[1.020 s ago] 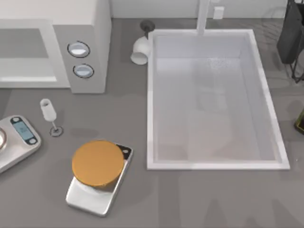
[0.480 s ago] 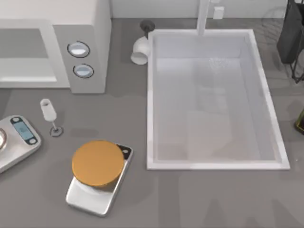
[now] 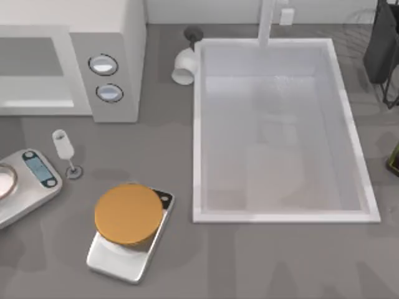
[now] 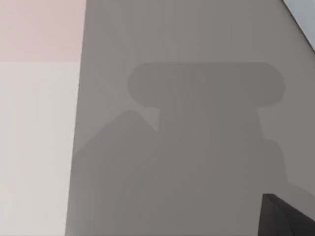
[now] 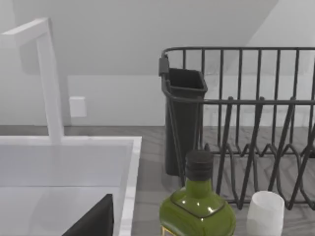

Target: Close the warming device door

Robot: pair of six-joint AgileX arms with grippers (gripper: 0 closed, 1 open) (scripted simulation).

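Warming device (image 3: 106, 59) far left, door (image 3: 34, 68) looks open, scales (image 3: 28, 184) near left w/ wine glass (image 3: 64, 149) beside, grippers' state can't tell.

Even, soft overhead light, faint blurred shadows on the grey table (image 3: 249, 261); no glare or edge distortion.

A white sink (image 3: 198, 124) filled the frame's centre. At lower left, an orange disc (image 3: 128, 213) sat on silver scales (image 3: 118, 261), a wine glass (image 3: 62, 144) just above; a green bottle (image 5: 198, 206) stood before a dark dish rack (image 5: 256, 123).
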